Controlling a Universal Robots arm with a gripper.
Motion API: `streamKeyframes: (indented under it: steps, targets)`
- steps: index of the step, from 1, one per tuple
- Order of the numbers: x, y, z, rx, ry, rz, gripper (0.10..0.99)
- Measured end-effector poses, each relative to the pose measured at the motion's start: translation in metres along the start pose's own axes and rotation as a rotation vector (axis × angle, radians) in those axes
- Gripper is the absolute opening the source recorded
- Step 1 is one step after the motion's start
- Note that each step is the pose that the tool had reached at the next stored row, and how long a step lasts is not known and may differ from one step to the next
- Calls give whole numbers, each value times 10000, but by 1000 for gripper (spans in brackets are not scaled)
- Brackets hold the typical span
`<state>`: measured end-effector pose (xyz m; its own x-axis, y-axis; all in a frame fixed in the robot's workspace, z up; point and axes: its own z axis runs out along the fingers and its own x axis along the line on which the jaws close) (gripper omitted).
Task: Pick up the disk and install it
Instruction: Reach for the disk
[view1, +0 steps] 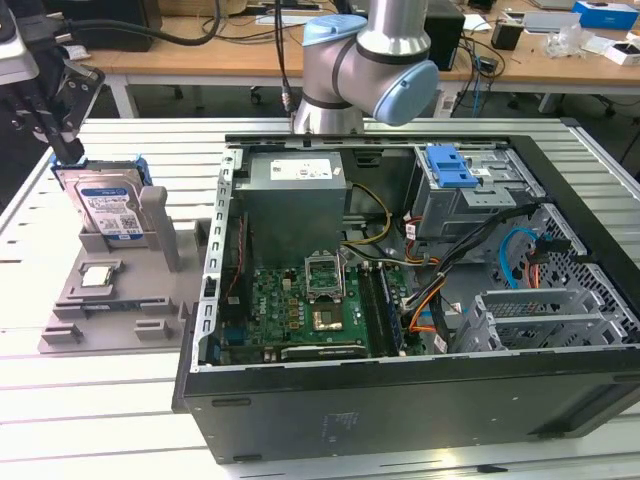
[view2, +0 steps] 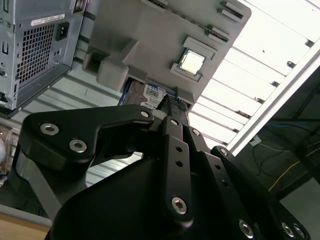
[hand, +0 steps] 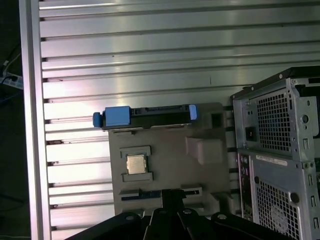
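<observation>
The disk (view1: 108, 210) stands on edge in a slot of the grey holder (view1: 120, 300), left of the computer case in the exterior view. Its blue-and-white label faces the camera and blue rails frame it. My black gripper (view1: 66, 150) hangs just above the disk's top corner at the exterior view's left, shut with nothing in it. In the first wrist view the disk (hand: 145, 114) appears edge-on, apart from the gripper (hand: 172, 196). In the second wrist view the gripper (view2: 172, 102) points at the disk's label (view2: 156, 93).
A small square silver chip (view1: 97, 277) lies on the holder. The open computer case (view1: 400, 280) stands at the exterior view's right, with a grey cage and blue latch (view1: 455, 165) inside. The slatted metal table (hand: 150, 50) lies beneath. The arm's base (view1: 370, 60) is behind the case.
</observation>
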<state>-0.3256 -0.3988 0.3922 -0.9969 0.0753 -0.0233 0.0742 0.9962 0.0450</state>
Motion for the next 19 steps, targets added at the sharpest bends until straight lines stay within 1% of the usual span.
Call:
streamKeyframes:
  steps: [5,7,17,19]
  targets:
    - [67,-5,-1,-1,-1,0,106]
    - [109,-8,-2,-1,0,-1,106]
    - [240,-18,-5,0,0,0,106]
    - [283,-21,-5,0,0,0,106]
